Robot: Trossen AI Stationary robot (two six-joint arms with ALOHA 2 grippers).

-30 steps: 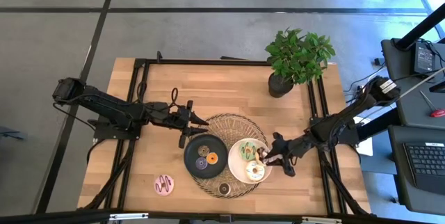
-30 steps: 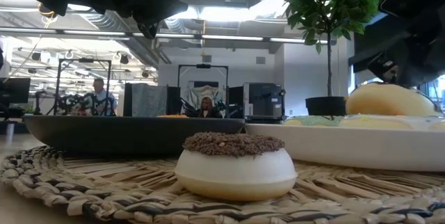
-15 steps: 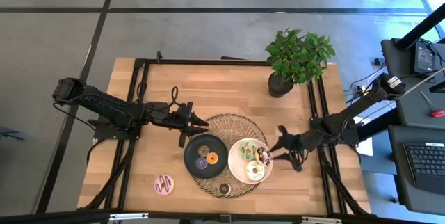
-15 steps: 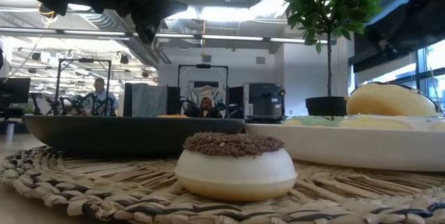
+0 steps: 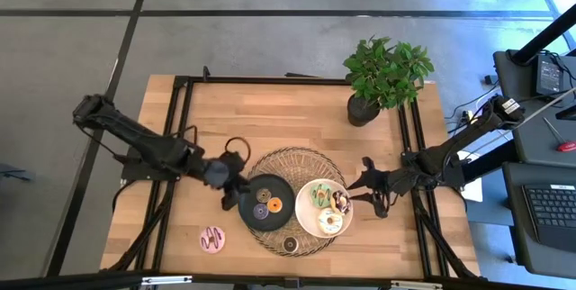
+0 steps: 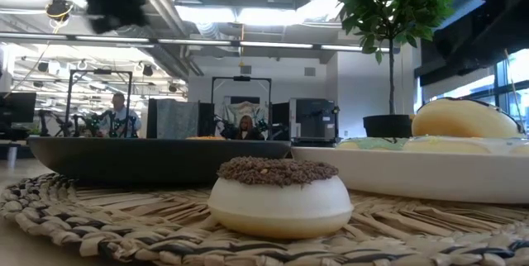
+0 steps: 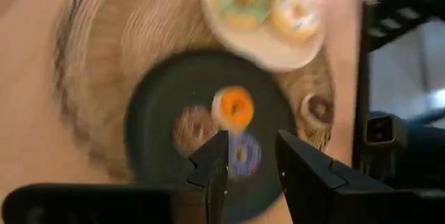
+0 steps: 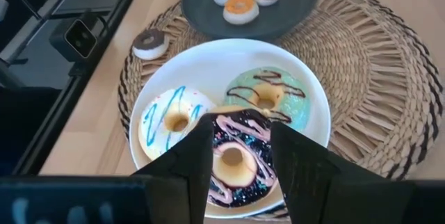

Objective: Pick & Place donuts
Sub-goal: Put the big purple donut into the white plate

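left gripper: fingers parted, empty, over black plate edge | right gripper: released, beside white plate | three donuts there, likely

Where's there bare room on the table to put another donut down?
Bare wood lies between the potted plant and the woven mat, and left of the pink donut. The white plate is crowded with three donuts; the black plate holds three.

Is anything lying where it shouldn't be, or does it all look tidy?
Mostly tidy, but two donuts sit off the plates. A pink striped donut lies alone on the bare wooden table, clear of the woven mat. A chocolate-topped donut rests on the mat's edge. Nothing looks spilled or broken.
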